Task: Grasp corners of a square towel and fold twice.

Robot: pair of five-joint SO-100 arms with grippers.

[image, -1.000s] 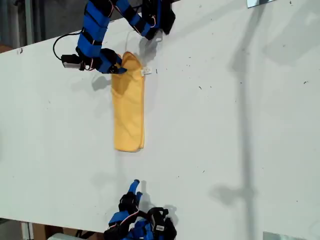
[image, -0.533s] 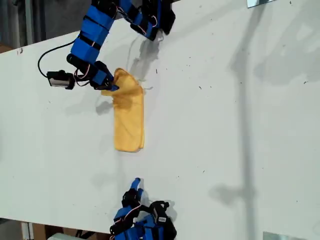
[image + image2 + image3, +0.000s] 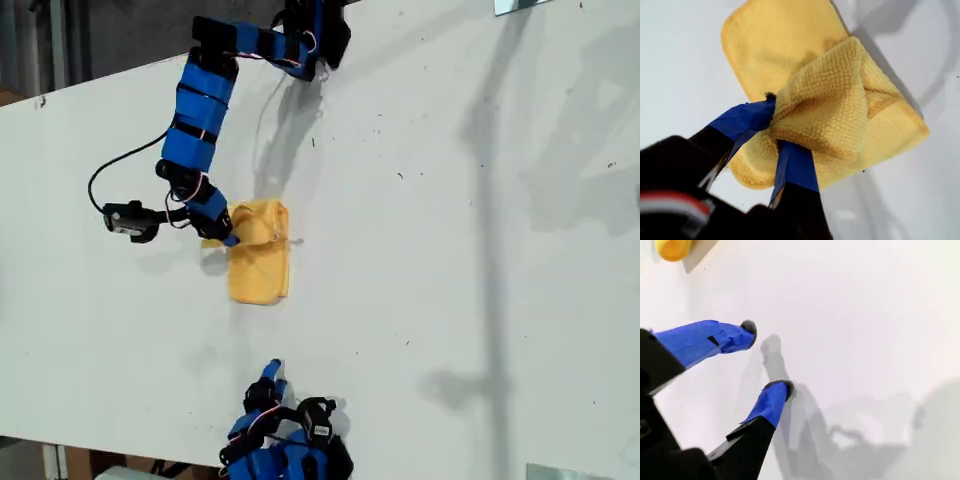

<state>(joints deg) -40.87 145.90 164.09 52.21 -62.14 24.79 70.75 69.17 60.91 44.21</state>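
The square towel (image 3: pixel 262 262) is a yellow-orange cloth lying folded in a narrow strip on the white table (image 3: pixel 450 250). One end of it is lifted and doubled back over the rest. My first gripper (image 3: pixel 228 238) is shut on that raised end, and the first wrist view shows the towel (image 3: pixel 840 100) bunched between the blue-taped fingers of the first gripper (image 3: pixel 775 120). My second gripper (image 3: pixel 272 370) rests near the table's front edge, apart from the cloth. In its own view the second gripper (image 3: pixel 765 359) is open and holds nothing, with a corner of the towel (image 3: pixel 672 249) beyond it.
A black cable (image 3: pixel 120 170) loops from the first arm over the table. Metal pieces sit at the exterior view's top right (image 3: pixel 520 5) and bottom right (image 3: pixel 565 472). The table's back edge (image 3: pixel 90 85) runs across the exterior view's upper left.
My first gripper has carried the towel's far end toward the near end, so the strip is now doubled over and much shorter. The second arm has hardly moved.
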